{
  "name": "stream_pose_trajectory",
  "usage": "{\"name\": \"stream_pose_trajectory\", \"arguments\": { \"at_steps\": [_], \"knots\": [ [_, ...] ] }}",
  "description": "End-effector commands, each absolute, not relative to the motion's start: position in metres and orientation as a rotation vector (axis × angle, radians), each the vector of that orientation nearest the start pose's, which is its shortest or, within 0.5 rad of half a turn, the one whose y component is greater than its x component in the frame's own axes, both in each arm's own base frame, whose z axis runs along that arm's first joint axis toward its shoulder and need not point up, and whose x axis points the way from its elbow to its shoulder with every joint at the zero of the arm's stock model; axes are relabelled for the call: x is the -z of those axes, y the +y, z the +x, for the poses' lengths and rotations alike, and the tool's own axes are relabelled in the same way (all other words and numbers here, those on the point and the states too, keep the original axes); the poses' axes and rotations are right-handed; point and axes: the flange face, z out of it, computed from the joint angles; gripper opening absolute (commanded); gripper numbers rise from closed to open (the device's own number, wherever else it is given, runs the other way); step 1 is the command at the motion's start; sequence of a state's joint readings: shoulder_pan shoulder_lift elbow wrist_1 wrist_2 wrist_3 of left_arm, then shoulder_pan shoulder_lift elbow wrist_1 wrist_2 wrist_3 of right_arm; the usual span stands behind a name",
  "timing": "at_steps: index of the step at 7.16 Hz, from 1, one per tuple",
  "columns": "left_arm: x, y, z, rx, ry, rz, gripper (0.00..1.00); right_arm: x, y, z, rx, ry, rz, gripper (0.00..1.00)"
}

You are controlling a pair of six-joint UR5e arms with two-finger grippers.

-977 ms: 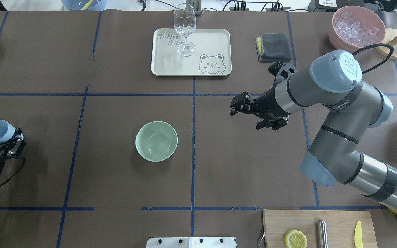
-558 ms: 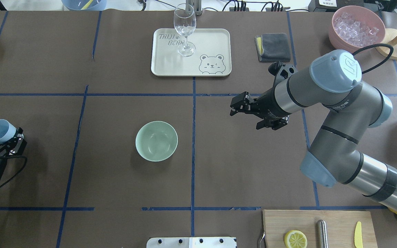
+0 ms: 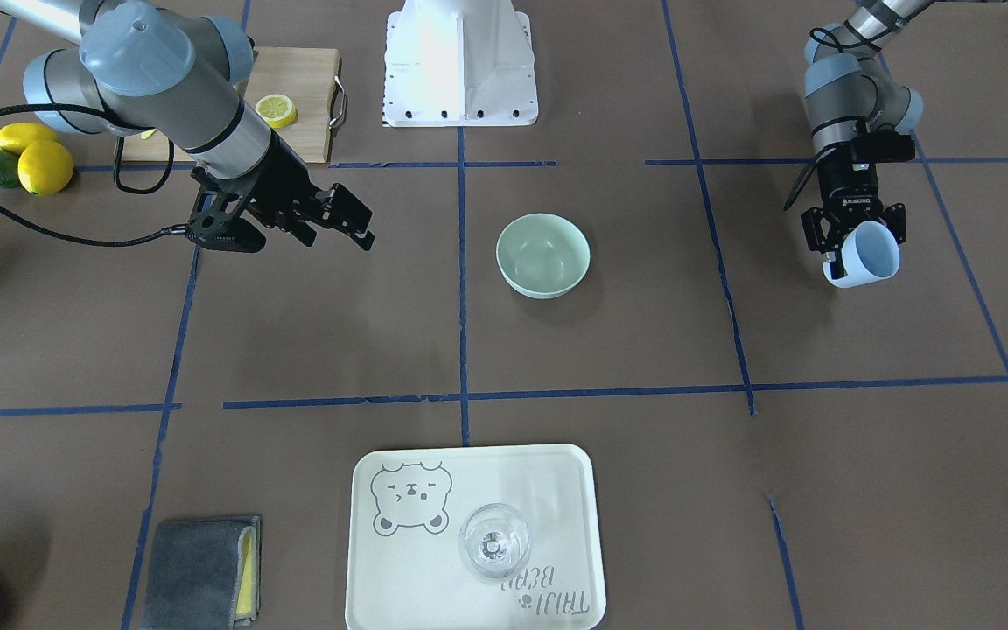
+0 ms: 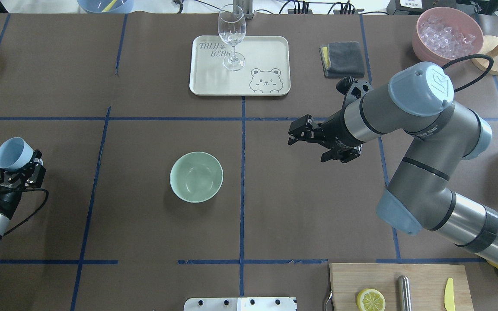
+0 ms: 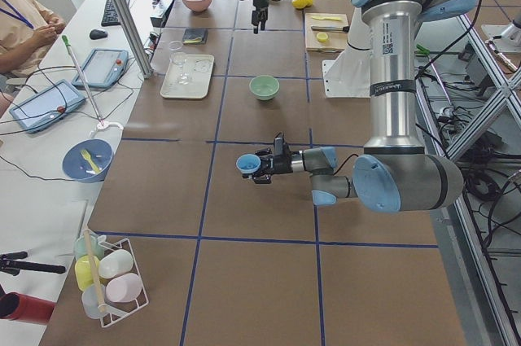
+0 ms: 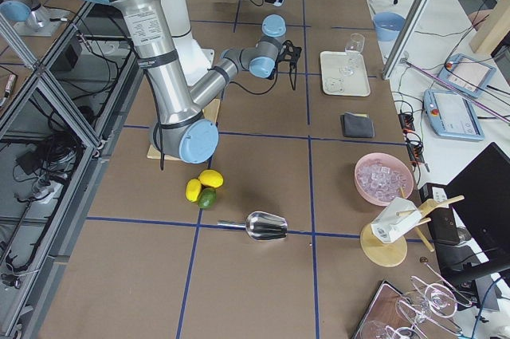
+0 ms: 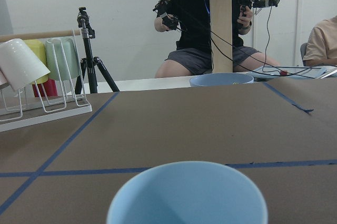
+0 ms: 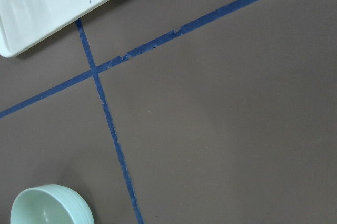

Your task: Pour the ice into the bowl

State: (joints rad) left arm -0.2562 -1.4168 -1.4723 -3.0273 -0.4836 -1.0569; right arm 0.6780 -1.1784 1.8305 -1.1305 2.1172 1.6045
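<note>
Left pincer (image 4: 16, 165) grips blue cup (image 4: 12, 152) (bowl (image 4: 196, 176) well apart).

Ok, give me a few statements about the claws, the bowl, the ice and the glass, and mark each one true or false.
1. The left claw holds the blue cup. True.
2. The bowl already has ice in it. False: the bowl is empty, and the ice lies in the pink container at the far right corner.
3. The wine glass stands upright on the bear tray. True.
4. The right claw grips the grey cloth. False: it holds nothing. It hangs over bare table, and the cloth lies apart from it.
</note>
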Motion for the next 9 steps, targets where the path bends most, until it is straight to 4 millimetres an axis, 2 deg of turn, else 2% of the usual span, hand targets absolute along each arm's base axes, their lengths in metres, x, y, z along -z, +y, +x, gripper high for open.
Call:
{"name": "stream_pose_trajectory", "arguments": {
  "at_steps": [1, 2, 3, 4, 5, 6, 7, 8, 9],
  "knots": [
    [-0.521, -0.326, 0.359, 0.338, 0.683, 1.340, 0.00, -0.268, -0.437, -0.412, -0.331, -1.166, -0.132, 1.00],
    [-0.485, -0.332, 0.387, 0.299, 0.675, 1.381, 0.00, -0.269, -0.437, -0.412, -0.331, -1.165, -0.131, 1.00],
    [-0.451, -0.331, 0.398, 0.249, 0.665, 1.426, 0.00, -0.271, -0.438, -0.411, -0.333, -1.162, -0.132, 1.00],
    [-0.444, -0.326, 0.404, 0.205, 0.647, 1.446, 0.00, -0.271, -0.438, -0.411, -0.333, -1.161, -0.134, 1.00],
    [-0.419, -0.292, 0.424, 0.161, 0.723, 1.433, 0.00, -0.272, -0.438, -0.410, -0.333, -1.161, -0.137, 1.00],
    [-0.402, -0.283, 0.423, 0.062, 0.678, 1.479, 0.00, -0.280, -0.435, -0.409, -0.327, -1.171, -0.135, 1.00],
    [-0.386, -0.266, 0.434, 0.003, 0.781, 1.467, 0.00, -0.290, -0.431, -0.404, -0.318, -1.187, -0.136, 1.00],
    [-0.396, -0.266, 0.451, -0.110, 0.706, 1.465, 0.00, -0.294, -0.434, -0.400, -0.321, -1.191, -0.133, 1.00],
    [-0.392, -0.267, 0.460, -0.232, 0.583, 1.485, 0.00, -0.295, -0.436, -0.396, -0.325, -1.192, -0.132, 1.00]
  ]
}}
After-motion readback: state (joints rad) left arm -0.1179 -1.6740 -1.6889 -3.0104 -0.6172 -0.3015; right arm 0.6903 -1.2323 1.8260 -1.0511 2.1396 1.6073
